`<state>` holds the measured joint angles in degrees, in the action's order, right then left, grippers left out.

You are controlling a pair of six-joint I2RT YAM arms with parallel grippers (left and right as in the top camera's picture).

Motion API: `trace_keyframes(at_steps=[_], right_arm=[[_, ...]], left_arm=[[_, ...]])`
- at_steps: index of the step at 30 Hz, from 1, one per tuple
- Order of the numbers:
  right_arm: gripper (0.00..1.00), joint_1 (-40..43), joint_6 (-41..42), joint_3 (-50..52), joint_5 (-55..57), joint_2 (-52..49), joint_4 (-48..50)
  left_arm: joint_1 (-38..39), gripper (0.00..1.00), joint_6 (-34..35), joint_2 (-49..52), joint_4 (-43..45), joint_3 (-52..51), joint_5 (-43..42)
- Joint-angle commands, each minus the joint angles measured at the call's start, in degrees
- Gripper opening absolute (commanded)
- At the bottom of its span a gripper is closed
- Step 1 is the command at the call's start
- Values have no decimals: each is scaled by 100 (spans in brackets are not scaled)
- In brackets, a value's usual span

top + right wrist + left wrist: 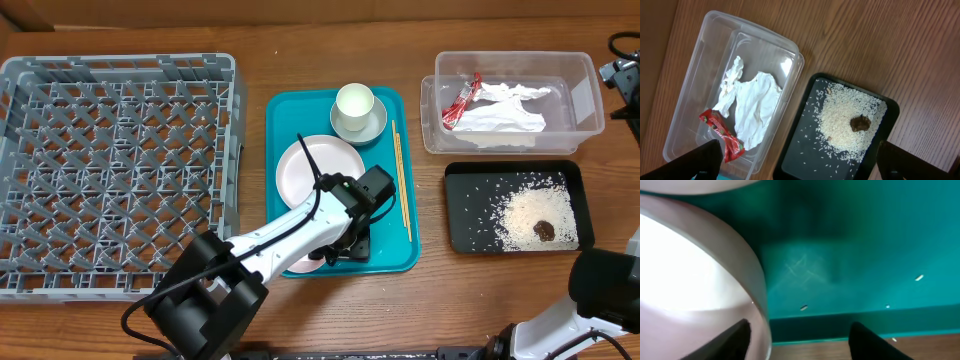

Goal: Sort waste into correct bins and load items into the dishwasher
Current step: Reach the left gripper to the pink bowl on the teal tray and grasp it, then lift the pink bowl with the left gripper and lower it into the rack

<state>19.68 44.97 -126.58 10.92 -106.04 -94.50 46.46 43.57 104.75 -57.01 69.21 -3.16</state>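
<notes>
My left gripper point(335, 250) is low over the front of the teal tray point(285, 110). Its jaws are open and straddle the rim of a pale pinkish bowl point(700, 280), one finger inside, the other outside. That bowl point(303, 264) is mostly hidden under the arm. Behind it lie a large plate point(315, 165) and a cup point(354, 102) standing in a small dish point(364, 126). The grey dishwasher rack point(110, 170) is at the left. My right gripper point(800, 152) hangs wide open, high above the clear tub point(695, 75) and the black tray point(805, 145).
The tub holds a crumpled napkin point(755, 105) and a red wrapper point(722, 132). Rice point(845, 120) and a brown lump point(859, 122) lie in the black tray. Chopsticks point(401, 180) lie along the teal tray's right side. Stray rice grains point(919, 278) dot the teal tray.
</notes>
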Motion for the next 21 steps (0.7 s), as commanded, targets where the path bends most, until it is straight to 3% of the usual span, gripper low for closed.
trace_keyframes(at_steps=[1,3,5,7,16,21], right_arm=[[100,-7,-2,-118,39,42,17],[100,-7,-2,-118,42,42,17],[100,-7,-2,-118,42,42,17],[100,-7,-2,-118,39,42,17],[100,-7,-2,-118,42,42,17],[100,-7,-4,-120,42,42,17]], left_arm=[[-26,54,61,-61,26,-46,76],[-26,40,61,-61,28,-46,76],[-26,13,59,-61,35,-48,83],[-26,4,59,-61,37,-48,83],[-33,4,-92,-63,-98,286,-632],[-35,4,-487,-63,-916,1274,-651]])
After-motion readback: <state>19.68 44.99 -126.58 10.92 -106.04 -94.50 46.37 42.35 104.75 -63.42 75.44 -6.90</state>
